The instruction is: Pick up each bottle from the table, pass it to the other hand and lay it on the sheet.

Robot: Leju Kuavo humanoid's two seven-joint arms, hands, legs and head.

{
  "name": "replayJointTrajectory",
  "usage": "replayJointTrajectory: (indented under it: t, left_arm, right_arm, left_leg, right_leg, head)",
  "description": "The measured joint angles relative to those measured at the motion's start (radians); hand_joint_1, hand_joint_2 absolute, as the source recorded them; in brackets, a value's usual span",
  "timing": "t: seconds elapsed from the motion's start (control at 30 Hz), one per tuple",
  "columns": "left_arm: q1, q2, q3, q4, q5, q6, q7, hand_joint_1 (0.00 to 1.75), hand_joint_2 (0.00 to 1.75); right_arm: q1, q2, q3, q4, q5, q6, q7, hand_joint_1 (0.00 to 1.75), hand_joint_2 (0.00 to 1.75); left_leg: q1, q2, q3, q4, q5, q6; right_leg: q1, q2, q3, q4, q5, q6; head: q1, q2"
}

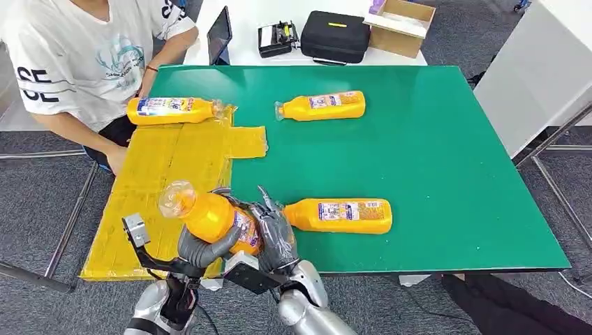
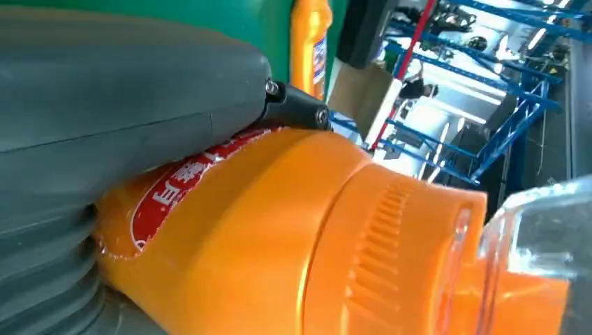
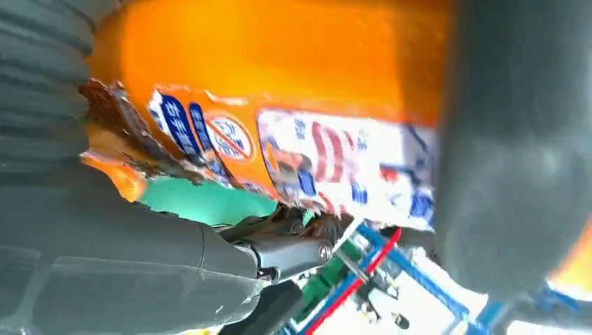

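Head view: both hands wrapped the bottle over the table's near edge, left hand under, right hand on the label end — looked like mid-handover, over the sheet.
Left wrist view: thumb pressed its shoulder.
Right wrist view: thumb lay across the label.

held bottle base hidden behind both hands, label blurred, person cropped by frame

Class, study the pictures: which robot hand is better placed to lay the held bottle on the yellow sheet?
Left robot hand: it grips the held bottle right above the yellow sheet.
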Motion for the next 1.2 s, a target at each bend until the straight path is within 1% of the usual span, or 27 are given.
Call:
replayJointTrajectory:
  t: [0.1, 0.23, 0.3, 0.37, 0.4, 0.47, 0.5, 0.67, 0.87, 0.97, 1.0, 1.1, 1.2]
  left_arm:
    - [-0.010, -0.009, 0.007, -0.011, -0.040, 0.068, -0.016, 1.75, 1.75]
    - [-0.011, -0.006, 0.044, -0.012, -0.114, 0.169, -0.046, 1.75, 1.75]
    - [-0.015, -0.007, 0.057, -0.013, -0.158, 0.223, -0.073, 1.75, 1.75]
    - [-0.026, -0.006, 0.080, -0.019, -0.263, 0.342, -0.125, 1.75, 1.75]
    - [-0.039, -0.005, 0.095, -0.026, -0.350, 0.430, -0.152, 1.75, 1.75]
    - [-0.078, -0.002, 0.120, -0.028, -0.542, 0.610, -0.179, 1.75, 1.75]
    - [-0.097, 0.000, 0.132, -0.028, -0.610, 0.668, -0.182, 1.75, 1.75]
    - [-0.166, 0.008, 0.178, -0.005, -0.715, 0.743, -0.193, 1.75, 1.75]
    - [-0.218, 0.013, 0.191, 0.045, -0.821, 0.823, -0.206, 1.75, 1.75]
    - [-0.254, 0.018, 0.190, 0.085, -0.973, 0.892, -0.175, 1.75, 1.75]
    - [-0.274, 0.024, 0.189, 0.110, -1.019, 0.899, -0.160, 1.75, 1.75]
    - [-0.321, 0.038, 0.182, 0.165, -1.117, 0.901, -0.122, 1.75, 1.75]
    - [-0.397, 0.068, 0.139, 0.311, -1.293, 0.826, -0.064, 1.75, 1.75]
  right_arm:
    - [0.016, -0.002, -0.012, -0.059, -0.026, -0.024, -0.011, 0.00, 0.00]
    - [0.033, -0.007, -0.028, -0.148, -0.044, -0.067, -0.018, 0.00, 0.00]
    - [0.042, -0.007, -0.029, -0.183, -0.063, -0.079, -0.041, 0.00, 0.00]
    - [0.053, -0.008, -0.031, -0.224, -0.104, -0.090, -0.072, 0.00, 0.00]
    - [0.060, -0.008, -0.033, -0.250, -0.131, -0.094, -0.089, 0.00, 0.00]
    - [0.073, -0.010, -0.035, -0.312, -0.189, -0.101, -0.121, 0.00, 0.00]
    - [0.078, -0.011, -0.035, -0.345, -0.205, -0.103, -0.125, 0.00, 0.00]
    - [0.091, -0.015, -0.034, -0.458, -0.252, -0.104, -0.129, 0.00, 0.00]
    - [0.095, -0.017, -0.031, -0.505, -0.275, -0.104, -0.136, 0.00, 0.00]
    - [0.094, -0.017, -0.026, -0.513, -0.294, -0.100, -0.137, 0.00, 0.00]
    - [0.093, -0.018, -0.022, -0.513, -0.297, -0.099, -0.137, 0.00, 1.75]
    - [0.092, -0.018, -0.017, -0.513, -0.310, -0.097, -0.137, 0.00, 1.75]
    - [0.089, -0.020, -0.010, -0.517, -0.323, -0.087, -0.137, 0.00, 1.75]
  left_leg:
    - [0.000, -0.001, 0.000, 0.000, 0.000, 0.000]
    - [0.000, 0.003, 0.000, 0.000, 0.000, 0.000]
    - [0.000, 0.002, 0.000, 0.000, 0.000, 0.000]
    - [0.000, 0.003, 0.000, 0.000, 0.000, 0.000]
    - [0.000, 0.003, 0.000, 0.000, 0.000, 0.000]
    - [0.000, 0.003, 0.000, 0.000, 0.000, 0.000]
    - [0.000, 0.002, 0.000, 0.000, 0.000, 0.000]
    - [0.000, 0.003, 0.000, 0.000, 0.001, 0.000]
    - [0.000, 0.003, 0.000, 0.000, 0.001, 0.000]
    - [0.000, 0.002, 0.000, 0.000, 0.001, 0.000]
    - [0.000, 0.002, -0.001, 0.000, 0.001, -0.001]
    - [0.000, 0.003, 0.000, 0.000, 0.001, -0.001]
    - [0.000, 0.002, 0.000, 0.000, 0.002, 0.000]
  right_leg:
    - [0.000, 0.000, 0.000, 0.000, 0.000, 0.000]
    - [0.000, 0.001, -0.002, 0.000, 0.000, 0.000]
    - [0.001, 0.000, -0.001, 0.000, 0.000, 0.000]
    - [0.001, 0.001, -0.002, 0.000, 0.000, 0.000]
    - [0.001, 0.001, -0.002, 0.000, 0.000, 0.000]
    - [0.000, 0.000, -0.002, 0.000, 0.000, 0.000]
    - [0.000, 0.000, -0.001, 0.000, 0.000, 0.000]
    - [0.000, 0.000, -0.001, 0.000, 0.000, 0.000]
    - [0.000, 0.000, -0.001, 0.000, 0.000, 0.000]
    - [0.000, 0.000, -0.001, 0.000, 0.000, 0.000]
    - [0.000, 0.000, -0.001, 0.000, 0.000, 0.000]
    - [0.000, 0.000, -0.001, 0.000, 0.000, 0.000]
    - [0.000, 0.000, 0.000, 0.000, 0.000, 0.000]
  head:
    - [0.000, 0.000]
    - [0.000, 0.000]
    - [0.000, 0.000]
    - [0.000, 0.000]
    - [0.000, 0.000]
    - [0.000, 0.000]
    - [0.000, 0.000]
    - [0.000, 0.000]
    - [0.000, 0.000]
    - [0.000, 0.000]
    - [0.000, 0.000]
    - [0.000, 0.000]
    - [0.000, 0.000]
